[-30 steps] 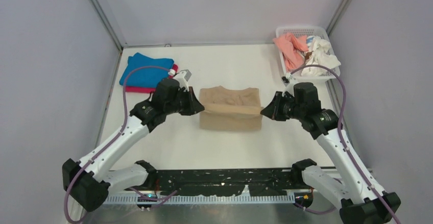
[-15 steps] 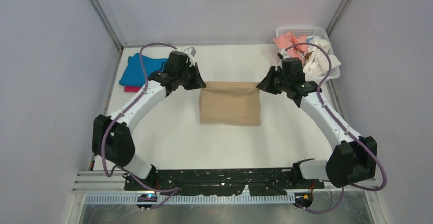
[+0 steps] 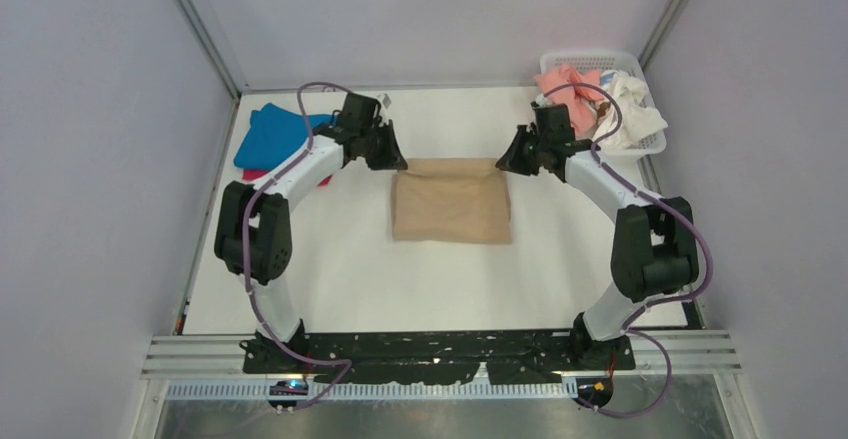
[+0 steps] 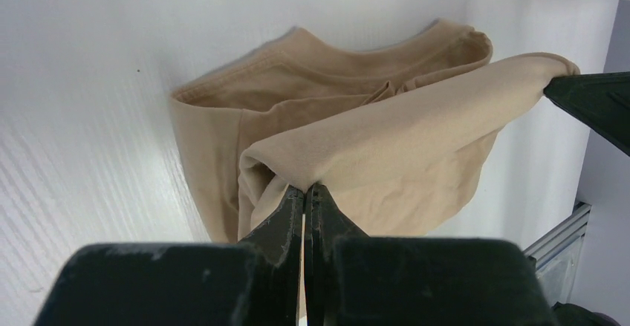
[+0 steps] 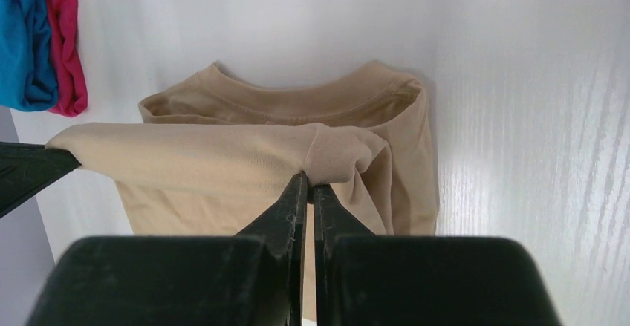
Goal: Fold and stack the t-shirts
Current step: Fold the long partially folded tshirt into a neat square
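The tan t-shirt lies mid-table, its near half folded over toward the far edge. My left gripper is shut on the folded edge's left corner, and my right gripper is shut on its right corner. The held edge hangs taut between them above the collar. The left wrist view shows the tan shirt pinched at my left gripper. The right wrist view shows it pinched at my right gripper. The blue t-shirt lies on the magenta one at far left.
A white mesh basket at the far right corner holds the salmon-pink shirt and the white shirt. Grey walls close in the table on three sides. The blue shirt and the magenta shirt show in the right wrist view.
Both grippers have carried the tan shirt's near edge away from me, from mid-shirt to over its far edge. Both arms have stretched out toward the back wall.
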You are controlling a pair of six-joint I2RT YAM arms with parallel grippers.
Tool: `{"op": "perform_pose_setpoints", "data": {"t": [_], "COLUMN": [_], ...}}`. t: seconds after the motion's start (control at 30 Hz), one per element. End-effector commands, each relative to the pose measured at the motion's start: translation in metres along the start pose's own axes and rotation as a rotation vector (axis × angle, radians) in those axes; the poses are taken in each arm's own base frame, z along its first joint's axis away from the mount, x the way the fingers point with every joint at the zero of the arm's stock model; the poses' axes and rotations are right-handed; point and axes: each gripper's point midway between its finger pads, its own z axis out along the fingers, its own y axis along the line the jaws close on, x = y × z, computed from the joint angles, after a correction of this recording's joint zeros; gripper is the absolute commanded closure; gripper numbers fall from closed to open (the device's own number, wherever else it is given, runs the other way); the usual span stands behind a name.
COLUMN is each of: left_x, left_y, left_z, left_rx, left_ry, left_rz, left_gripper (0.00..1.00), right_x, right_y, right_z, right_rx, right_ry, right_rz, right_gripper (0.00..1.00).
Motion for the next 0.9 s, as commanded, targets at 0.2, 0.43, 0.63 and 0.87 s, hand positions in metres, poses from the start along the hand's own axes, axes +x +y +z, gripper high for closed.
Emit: {"op": "perform_pose_setpoints", "data": {"t": [0.2, 0.43, 0.63, 0.87], "left_x": [-0.026, -0.037, -0.035, -0.032], "left_y": [-0.001, -0.011, -0.047, -0.075], "left_z": [0.018, 0.001, -0.025, 0.01], "left_rx": [0.043, 0.048, 0.201, 0.379], "left_ry": [0.005, -0.025, -0.069, -0.007], "left_rz": [-0.006, 0.012, 0.03, -0.026], "left_gripper": [0.79, 0.18, 0.0, 0.0], "right_x": [-0.041, -0.056, -0.056, -0.033], "right_y": [0.004, 0.01, 0.032, 0.081], "right_z": [0.02, 0.011, -0.019, 0.01], "right_rx": [0.0, 0.005, -0.087, -0.422], "right_ry": [-0.103, -0.135, -0.22, -0.139], "right_rz": [0.012, 0.016, -0.005, 0.088], "right_gripper": [0.93, 0.32, 0.05, 0.05]}}
